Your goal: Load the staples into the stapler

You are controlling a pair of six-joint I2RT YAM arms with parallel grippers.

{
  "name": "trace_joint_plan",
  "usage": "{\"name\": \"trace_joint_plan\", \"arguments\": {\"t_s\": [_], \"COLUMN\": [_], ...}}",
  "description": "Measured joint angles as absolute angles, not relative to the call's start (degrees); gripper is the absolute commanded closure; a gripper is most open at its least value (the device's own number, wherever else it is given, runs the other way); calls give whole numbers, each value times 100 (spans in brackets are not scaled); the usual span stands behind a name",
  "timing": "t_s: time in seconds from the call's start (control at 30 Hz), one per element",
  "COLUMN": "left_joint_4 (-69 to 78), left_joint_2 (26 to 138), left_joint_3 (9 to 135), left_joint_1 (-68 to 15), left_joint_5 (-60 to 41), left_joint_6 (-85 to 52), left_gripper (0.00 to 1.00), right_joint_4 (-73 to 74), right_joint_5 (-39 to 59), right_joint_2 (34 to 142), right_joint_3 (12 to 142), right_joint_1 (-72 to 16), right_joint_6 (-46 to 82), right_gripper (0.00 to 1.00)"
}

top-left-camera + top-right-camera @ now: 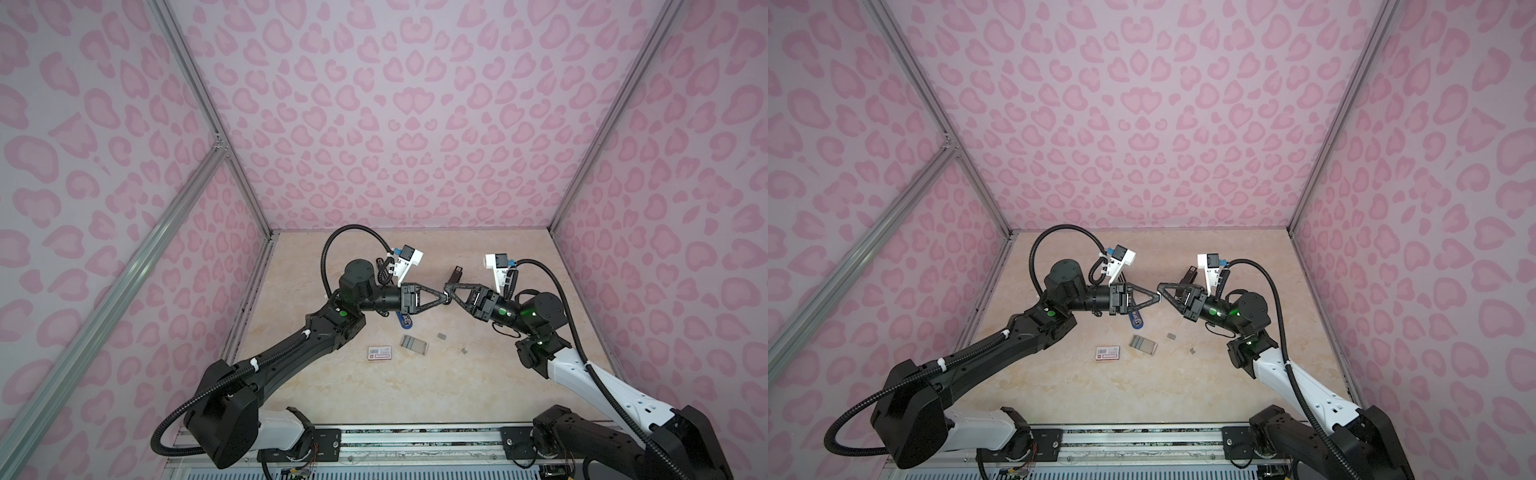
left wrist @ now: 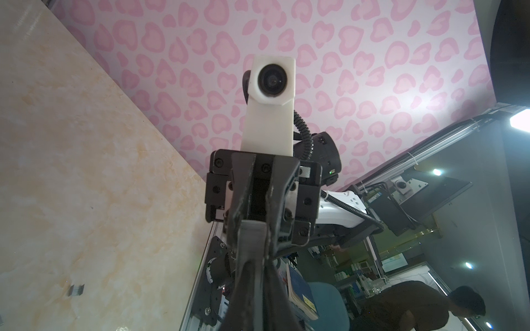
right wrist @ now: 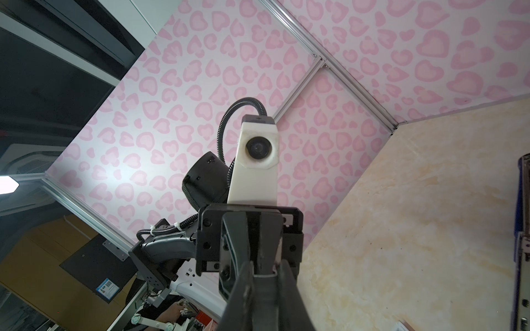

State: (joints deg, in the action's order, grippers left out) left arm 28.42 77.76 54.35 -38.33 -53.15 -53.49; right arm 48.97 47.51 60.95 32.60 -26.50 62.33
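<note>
Left tool: raised over the middle of the stapler, tip to tip with the right tool. Fingers nearly together. Gripping or free of the strip: cannot tell.
Right tool: faces the left tool above the stapler, fingertips clamped on the staple strip.
Staple strip: short, silvery-grey, in the air above the stapler, lying crosswise where the two tools' tips meet.
Stapler: on the bench. Its blue end shows under the left tool's fingers; the tools cover the rest in both top views.
Dark bar: on the bench, on the back-wall side of the stapler's blue end. Part of the stapler or separate: cannot tell.
Loose staples: flat grey cluster of strips just on the robot side of the stapler. A small piece and a tiny piece lie further to the stapler's right, each apart.
Box sleeve: white-and-red, barcoded, flat, on the robot side of the stapler and slightly to its left.
Bench: beige, marbled.
</note>
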Motion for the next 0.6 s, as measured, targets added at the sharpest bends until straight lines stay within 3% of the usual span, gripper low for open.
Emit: {"name": "trace_joint_plan", "arguments": {"t_s": [0.2,0.6], "left_joint_4": [2757,2322], "left_joint_2": [7675,7203], "left_joint_3": [5315,4801], "left_joint_1": [-3732,-3192], "left_joint_5": [-5210,-4925], "left_joint_6": [-5341,-5238], "left_gripper": [65,65], "right_joint_4": [4716,4333], "right_joint_5": [4759,4757], "right_joint_2": [6007,5916], "right_joint_3": [3323,3297], "right_joint_1": [-2609,-2425], "right_joint_6": [6104,5870], "right_gripper": [86,86]}}
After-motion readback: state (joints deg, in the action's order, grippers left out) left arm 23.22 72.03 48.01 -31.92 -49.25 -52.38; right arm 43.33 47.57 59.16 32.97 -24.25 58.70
